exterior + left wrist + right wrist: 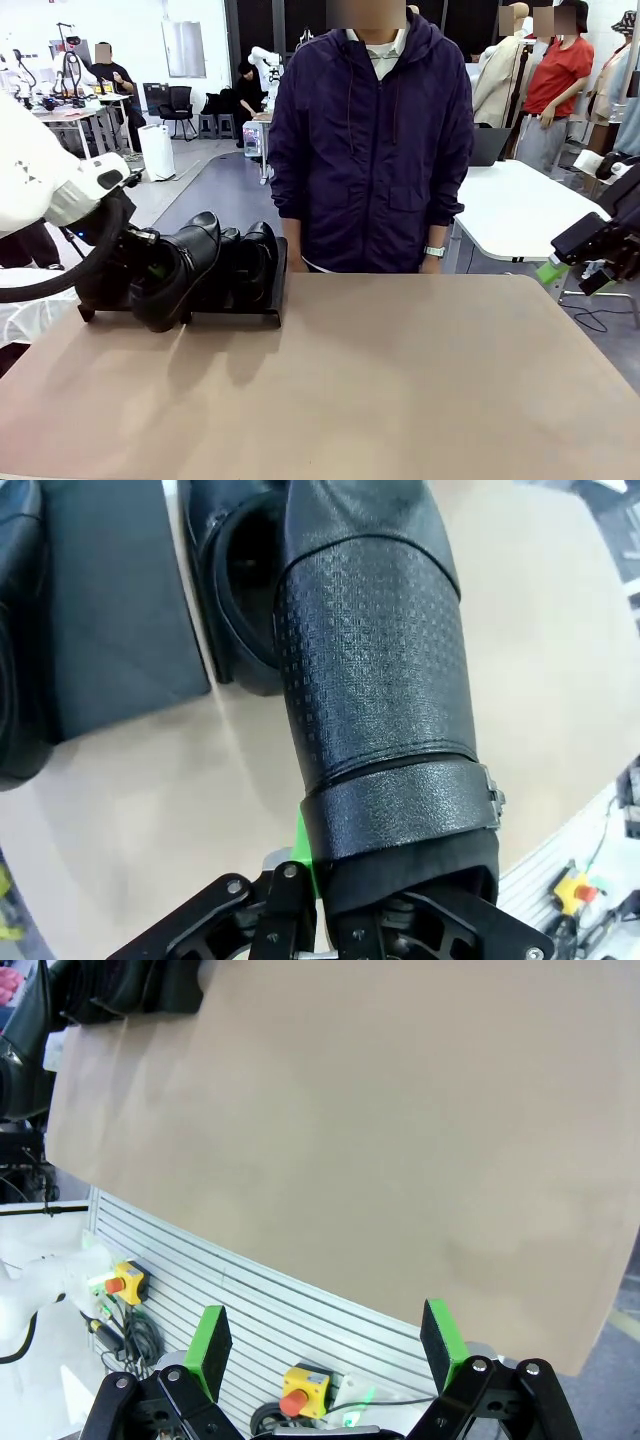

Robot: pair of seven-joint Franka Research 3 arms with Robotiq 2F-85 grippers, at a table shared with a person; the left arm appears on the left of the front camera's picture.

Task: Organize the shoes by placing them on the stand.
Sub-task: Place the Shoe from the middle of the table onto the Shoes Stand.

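Left hand [150, 268] clamped on a shoe [185, 268], held tilted over the stand [272, 300] just beyond it; other shoes [255, 262] already racked. Right hand [325, 1345] apart, idle off the counter [400, 380]. Next: lower, seat, release.

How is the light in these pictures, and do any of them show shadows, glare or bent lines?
Front view: even indoor light, soft shadows on the table below the shoes. Left wrist view: the held shoe looms very close, with dull sheen on its leather. Right wrist view: the table edge bows from the wide lens.
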